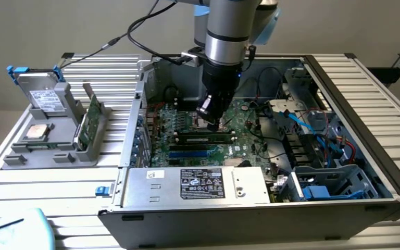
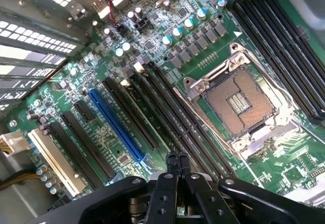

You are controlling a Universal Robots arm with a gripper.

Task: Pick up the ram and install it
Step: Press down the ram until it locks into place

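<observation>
The end effector [image 2: 172,164] has its two black fingertips pressed together with nothing between them, poised low over the green motherboard [image 1: 186,125] inside the open grey computer case [image 1: 366,156]. In the wrist view the fingertips sit directly above one of the long black memory slots [image 2: 177,117] that run beside the open silver processor socket [image 2: 238,102], and whether they touch the board cannot be made out.

Taking that socket as the landmark: the ram, a slim dark-green stick with black chips [image 1: 201,138], stands on edge in a slot just beside the socket, on the side towards the silver power-supply box [image 1: 200,185], so it appears already seated. The end effector hangs at the end of the stick nearest the socket. Past the slots, further from the socket, sit the blue expansion slot [image 2: 117,127] and the white one [image 2: 56,155].

Well away from the socket, outside the case on the slatted aluminium tabletop [image 1: 19,182], a grey parts holder [image 1: 54,135] carries an upright green card [image 1: 87,122], a square silver processor chip [image 1: 37,130] and a grey hard drive [image 1: 46,96].

The risk, as I judge it: closed tips this close to the socket could scrape its exposed contacts if the arm drifts sideways, and pressing on one end of the stick alone could leave it tilted, with one latch unlocked.
</observation>
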